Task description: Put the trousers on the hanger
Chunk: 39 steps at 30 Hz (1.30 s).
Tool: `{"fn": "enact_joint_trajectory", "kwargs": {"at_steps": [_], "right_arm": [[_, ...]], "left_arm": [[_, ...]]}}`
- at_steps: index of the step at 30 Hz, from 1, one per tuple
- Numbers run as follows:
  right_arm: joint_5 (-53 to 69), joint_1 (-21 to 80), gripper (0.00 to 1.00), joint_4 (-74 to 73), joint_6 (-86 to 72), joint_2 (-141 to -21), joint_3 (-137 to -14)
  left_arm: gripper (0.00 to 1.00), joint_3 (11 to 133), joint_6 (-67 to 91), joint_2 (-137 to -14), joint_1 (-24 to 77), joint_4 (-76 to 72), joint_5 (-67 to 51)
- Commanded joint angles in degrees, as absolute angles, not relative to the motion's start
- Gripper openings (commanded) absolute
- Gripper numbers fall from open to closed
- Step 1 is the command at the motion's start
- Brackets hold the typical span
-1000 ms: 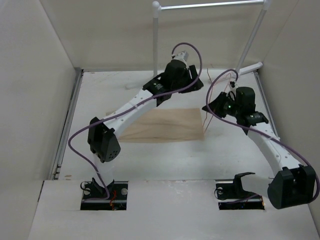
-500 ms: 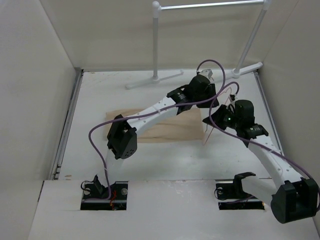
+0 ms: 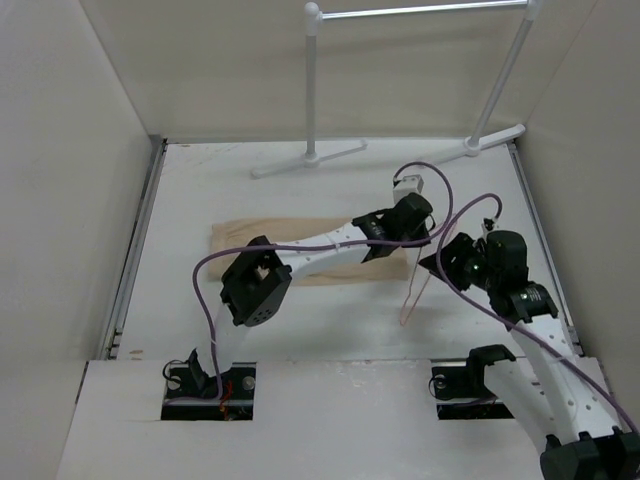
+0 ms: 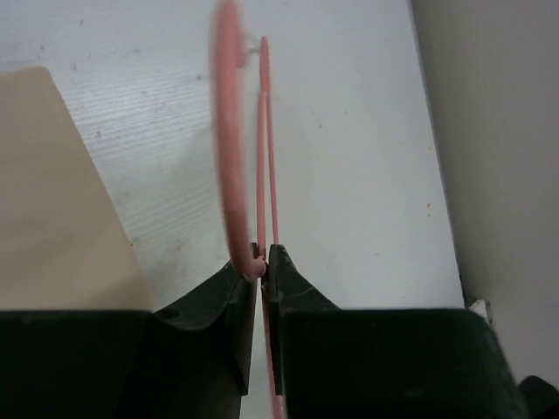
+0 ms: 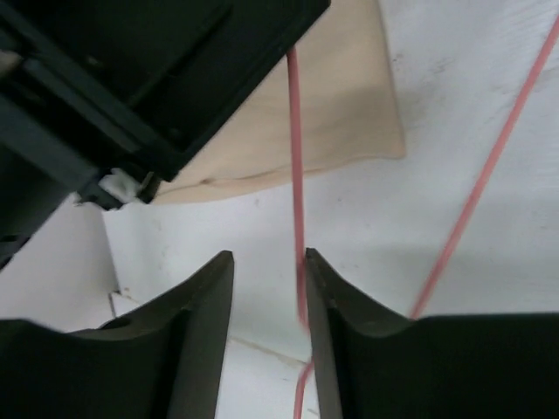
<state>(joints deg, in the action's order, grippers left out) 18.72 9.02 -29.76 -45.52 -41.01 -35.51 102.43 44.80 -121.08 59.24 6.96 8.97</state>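
Note:
The trousers (image 3: 290, 240) lie folded flat in the middle of the table, beige; they also show in the left wrist view (image 4: 52, 201) and the right wrist view (image 5: 332, 113). The hanger (image 3: 413, 288) is a thin pinkish-red wire just past their right end. My left gripper (image 4: 264, 255) (image 3: 428, 235) is shut on the hanger (image 4: 262, 131), whose wires run away from the jaws. My right gripper (image 5: 269, 257) (image 3: 447, 262) is open right beside it; one hanger wire (image 5: 295, 131) passes between its jaws, close against the right finger (image 5: 327, 279), ungripped.
A white tube garment rack (image 3: 312, 90) stands at the back, its feet (image 3: 310, 158) on the table. White walls (image 3: 70, 180) close in both sides. The left arm (image 3: 300, 258) reaches across the trousers. The left gripper's black body (image 5: 157, 70) hangs right above the right jaws.
My left arm swung right and towards the near side, and its jaws closed on the hanger. My right gripper, shut before, has opened and drawn back towards its base.

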Motion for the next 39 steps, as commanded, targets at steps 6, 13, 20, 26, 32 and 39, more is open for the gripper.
{"fn": "enact_joint_trajectory", "kwargs": {"at_steps": [6,13,20,26,32,39], "right_arm": [[14.0,2.9,0.38,-32.5,-45.3,-38.9,-38.4],[12.1,4.8,0.16,-13.8,-45.3,-56.7,-38.0],[14.2,6.5,0.38,1.7,-44.7,-76.8,-40.9],[13.8,7.9,0.44,6.4,-44.2,-87.5,-44.0],[12.4,9.9,0.43,6.3,-43.5,-92.8,-46.0],[13.4,11.9,0.42,7.8,-45.1,-95.2,-43.7]], "left_arm": [[0.00,85.5,52.3,-108.0,60.1,-3.5,22.1],[0.00,77.5,57.6,-107.7,59.6,-12.5,26.7],[0.00,78.1,59.9,-112.1,58.4,-13.1,27.9],[0.00,75.9,60.6,-113.1,57.9,-12.8,28.0],[0.00,75.3,61.1,-114.6,57.3,-12.6,26.6],[0.00,74.1,62.5,-114.3,56.4,-12.0,25.8]]}}
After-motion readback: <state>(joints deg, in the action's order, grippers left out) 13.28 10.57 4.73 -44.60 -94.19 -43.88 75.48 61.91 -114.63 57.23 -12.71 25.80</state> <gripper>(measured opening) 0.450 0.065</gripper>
